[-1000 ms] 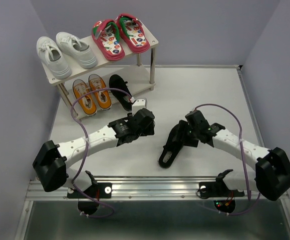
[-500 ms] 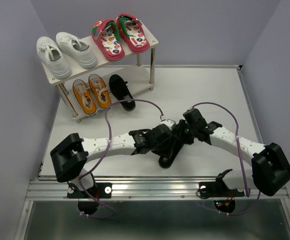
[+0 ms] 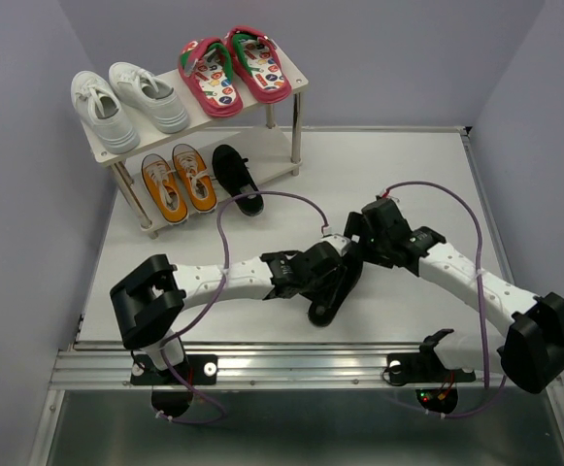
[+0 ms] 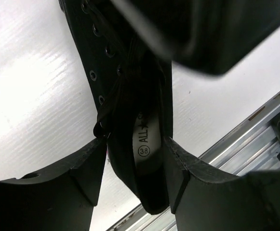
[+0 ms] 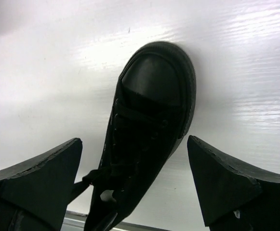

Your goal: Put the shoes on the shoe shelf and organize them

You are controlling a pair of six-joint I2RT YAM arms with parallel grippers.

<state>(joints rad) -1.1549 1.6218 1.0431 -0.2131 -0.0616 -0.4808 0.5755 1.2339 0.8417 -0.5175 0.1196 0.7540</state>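
Note:
A black lace-up shoe [image 3: 321, 310] with a "38" insole lies at the table's near middle. My left gripper [image 3: 337, 276] is closing around its heel part; in the left wrist view the fingertips [image 4: 100, 144] are at both sides of the shoe [image 4: 130, 91]. My right gripper [image 3: 361, 239] is open just behind the shoe, its jaws wide apart above the toe [image 5: 152, 86]. The shoe shelf [image 3: 97, 150] stands at the back left. White sneakers [image 3: 126, 102] and red flip-flops [image 3: 233, 66] sit on top. Orange sneakers [image 3: 177, 183] and one black shoe [image 3: 235, 175] sit on the lower tier.
A metal rail [image 3: 291, 361] runs along the table's near edge, close to the shoe's heel. Purple cables loop over both arms. Grey walls stand at left, back and right.
My left arm has moved down to the black shoe and is closing on it. My right gripper has let the shoe go and drawn back a little.

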